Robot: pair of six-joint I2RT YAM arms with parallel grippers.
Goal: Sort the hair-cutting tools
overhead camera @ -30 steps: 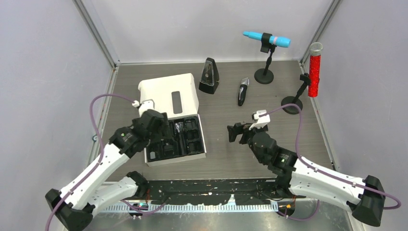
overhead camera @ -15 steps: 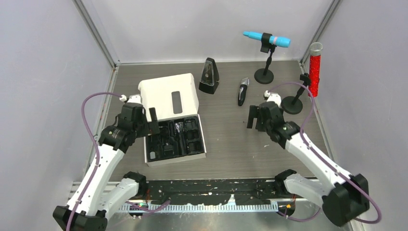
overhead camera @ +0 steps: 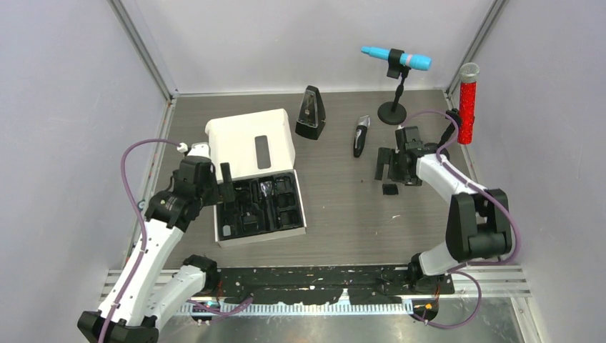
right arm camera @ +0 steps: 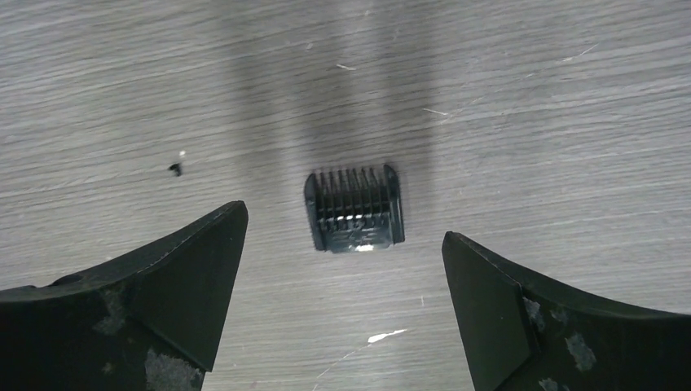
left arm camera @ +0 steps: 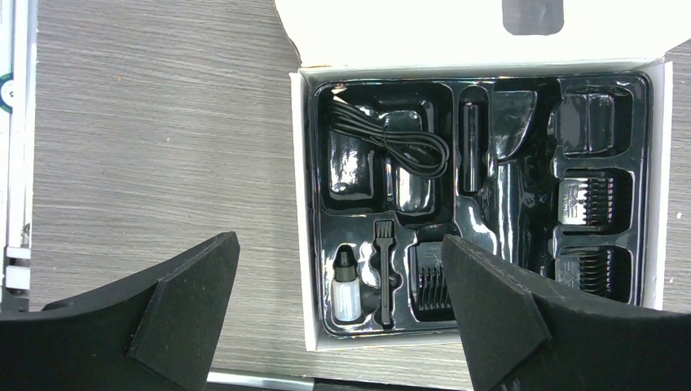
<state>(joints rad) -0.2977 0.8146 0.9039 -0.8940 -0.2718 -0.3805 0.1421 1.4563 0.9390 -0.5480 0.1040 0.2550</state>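
Note:
The white box (overhead camera: 220, 234) lies open with its black tray (left arm camera: 521, 212) holding a coiled cable (left arm camera: 391, 142), a short cylinder (left arm camera: 471, 134), a tiny bottle (left arm camera: 348, 287), a small brush (left arm camera: 383, 273) and several comb guards (left arm camera: 585, 199). My left gripper (overhead camera: 219, 184) (left arm camera: 338, 242) hangs open over the tray's left edge, holding nothing. The black-and-silver clipper (overhead camera: 361, 136) lies on the table at the back. One loose comb guard (overhead camera: 389, 189) (right arm camera: 355, 208) lies flat on the table. My right gripper (overhead camera: 391, 164) (right arm camera: 344, 221) stands open just above it, apart from it.
The box's white lid (overhead camera: 251, 143) stands raised behind the tray. A black metronome (overhead camera: 310, 113) stands next to the lid. The blue microphone (overhead camera: 396, 58) and the red microphone (overhead camera: 468, 103) stand on round bases at the back right, close to my right arm.
My right arm came down toward the table, and a comb guard now shows on the table below it. My left gripper shifted slightly left over the tray and opened wider.

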